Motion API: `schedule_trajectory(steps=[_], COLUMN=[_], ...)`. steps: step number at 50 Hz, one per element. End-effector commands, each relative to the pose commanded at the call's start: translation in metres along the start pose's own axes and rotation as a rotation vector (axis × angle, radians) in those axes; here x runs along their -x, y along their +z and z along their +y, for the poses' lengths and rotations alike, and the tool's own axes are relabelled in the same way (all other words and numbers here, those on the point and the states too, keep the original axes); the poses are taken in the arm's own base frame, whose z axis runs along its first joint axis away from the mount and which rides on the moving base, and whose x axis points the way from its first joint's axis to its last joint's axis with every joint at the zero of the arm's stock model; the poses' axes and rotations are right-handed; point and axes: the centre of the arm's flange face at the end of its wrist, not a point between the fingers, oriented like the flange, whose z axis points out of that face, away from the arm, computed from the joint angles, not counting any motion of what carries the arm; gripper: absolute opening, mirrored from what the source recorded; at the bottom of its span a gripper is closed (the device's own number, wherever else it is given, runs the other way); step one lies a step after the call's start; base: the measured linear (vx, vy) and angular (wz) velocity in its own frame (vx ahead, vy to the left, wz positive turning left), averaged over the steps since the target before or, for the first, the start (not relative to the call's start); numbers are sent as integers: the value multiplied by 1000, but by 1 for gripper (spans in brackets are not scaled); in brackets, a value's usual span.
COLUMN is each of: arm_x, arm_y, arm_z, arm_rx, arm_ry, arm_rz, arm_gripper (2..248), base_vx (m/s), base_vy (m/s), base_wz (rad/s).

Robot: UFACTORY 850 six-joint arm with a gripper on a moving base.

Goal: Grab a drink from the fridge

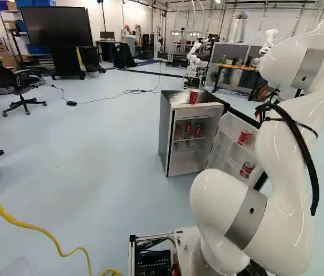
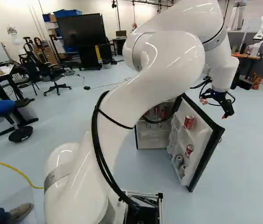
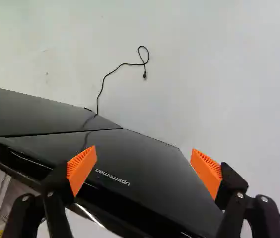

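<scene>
in the right base view we see the fridge (image 2: 151, 141) standing open, red cans (image 2: 156, 109) on its shelf, two more (image 2: 189, 122) in the door (image 2: 206, 151), then our gripper (image 2: 225, 112) right of it, jaws spread wide.

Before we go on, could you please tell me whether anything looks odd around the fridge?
The black cord behind the fridge ends loose on the floor, seemingly unplugged, odd with drink cans inside.

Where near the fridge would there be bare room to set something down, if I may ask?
Left base view: bare floor between the yellow cable and fridge. Right base view: bare floor right of the open door. The door holds a few cans.
</scene>
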Motion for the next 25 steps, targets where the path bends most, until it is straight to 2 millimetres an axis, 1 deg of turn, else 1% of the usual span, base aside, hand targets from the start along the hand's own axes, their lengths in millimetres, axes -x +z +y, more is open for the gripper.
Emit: schedule_trajectory(steps=[17,25], arm_x=[-20,-21], arm_y=[37,51], arm_z=[10,13], arm_rx=[2,3], arm_ry=[11,13], arm_rz=[11,7], arm_gripper=[247,247], base_vx=[0,0], base_vy=[0,0], base_wz=[0,0])
